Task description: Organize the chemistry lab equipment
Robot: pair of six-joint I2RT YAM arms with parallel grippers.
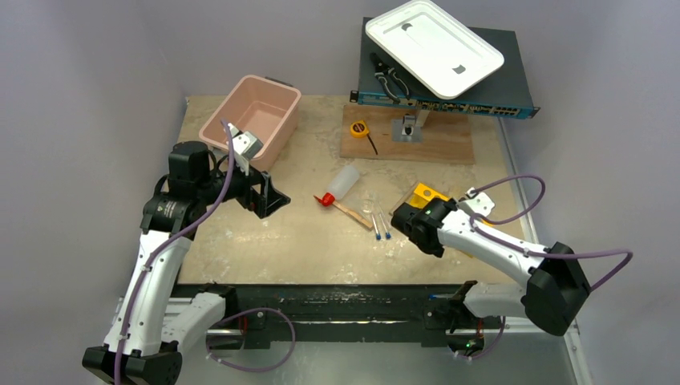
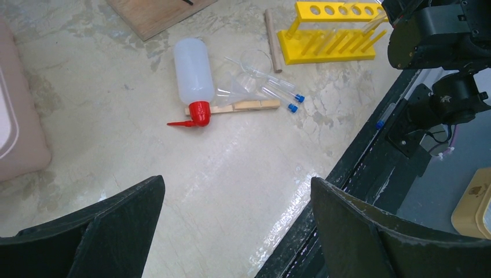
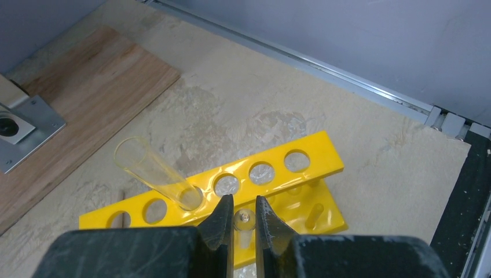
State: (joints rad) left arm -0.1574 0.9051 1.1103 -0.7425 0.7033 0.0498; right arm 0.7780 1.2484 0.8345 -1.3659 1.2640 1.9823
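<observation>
Above yellow holed rack [image 3: 321, 150], R end effector [image 3: 243, 204] tight on thin clear tube [image 3: 245, 220]; L end effector [image 2: 234, 191] spread wide

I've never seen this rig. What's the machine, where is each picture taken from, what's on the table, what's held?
Two robot arms with two-finger grippers are bolted at the near edge of the table. One picture looks down from above; the others come from a camera on each wrist. On it lie a squeeze bottle with red nozzle, a wooden stick, two blue-tipped tubes, a yellow rack and a pink bin; a tape measure sits on a wooden board, pliers and a white tray on a box behind. The left gripper is open and empty. The right gripper hovers over the rack, nearly shut on a small pale piece I cannot identify. One clear tube leans in a rack hole.
</observation>
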